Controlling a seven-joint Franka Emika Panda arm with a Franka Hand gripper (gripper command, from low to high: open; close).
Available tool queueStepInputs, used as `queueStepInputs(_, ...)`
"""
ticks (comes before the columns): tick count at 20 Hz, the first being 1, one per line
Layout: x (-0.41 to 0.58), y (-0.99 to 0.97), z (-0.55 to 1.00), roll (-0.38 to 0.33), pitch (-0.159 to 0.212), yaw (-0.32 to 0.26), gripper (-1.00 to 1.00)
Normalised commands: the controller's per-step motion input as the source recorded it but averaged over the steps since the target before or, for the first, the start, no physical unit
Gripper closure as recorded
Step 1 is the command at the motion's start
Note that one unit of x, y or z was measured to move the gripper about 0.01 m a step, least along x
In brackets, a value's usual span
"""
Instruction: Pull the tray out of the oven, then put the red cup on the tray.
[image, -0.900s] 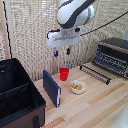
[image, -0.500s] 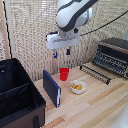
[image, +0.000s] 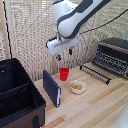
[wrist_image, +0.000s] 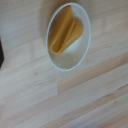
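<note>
Above the wooden table (image: 95, 107), well clear of everything on it: gripper (image: 64, 54), hanging from the white arm (image: 75, 17), two dark fingers (image: 58, 57) pointing down, a wide gap between them, nothing held. Straight below those fingers in the exterior view, standing upright on the table: red cup (image: 64, 74), not touched by anything. Just beside the cup, nearer the camera and to the exterior view's right: pale bowl (image: 77, 87) with yellow food (image: 76, 86) inside. Same bowl (wrist_image: 69, 36) filling much of the wrist view, oval, orange-yellow pieces (wrist_image: 64, 29) lying in it, bare wood grain all around; no fingertips visible there.

At the exterior view's far right: oven (image: 114, 52), black and silver, door (image: 97, 73) dropped open toward the table with its long bar handle at the near edge. Over the open door, ridged dark metal lines showing: tray (image: 105, 63), sticking out of the oven mouth; how far out, hard to tell at this blur. Well apart from cup and tray, at the exterior view's left: big black case (image: 17, 97), open at the top. Between case and cup, standing on edge: dark blue flat slab (image: 51, 88), tilted slightly, near the bowl but not touching it.
</note>
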Motion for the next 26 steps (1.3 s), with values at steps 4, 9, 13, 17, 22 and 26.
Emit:
queueStepInputs(4, 0.0, -0.03, 0.0, -0.366, -0.043, 0.144, -1.0)
queueStepInputs(9, 0.0, -0.04, 0.0, -0.37, -0.034, 0.137, -1.0)
queueStepInputs(13, 0.0, -0.23, 0.03, -0.342, -0.054, 0.104, -1.0)
queueStepInputs(17, 0.032, -0.37, 0.05, -0.267, -0.091, 0.103, -1.0)
queueStepInputs(22, 0.153, -0.41, 0.0, -0.222, -0.066, 0.116, -1.0)
queueStepInputs(26, 0.194, -0.38, 0.0, -0.229, -0.041, 0.112, -1.0)
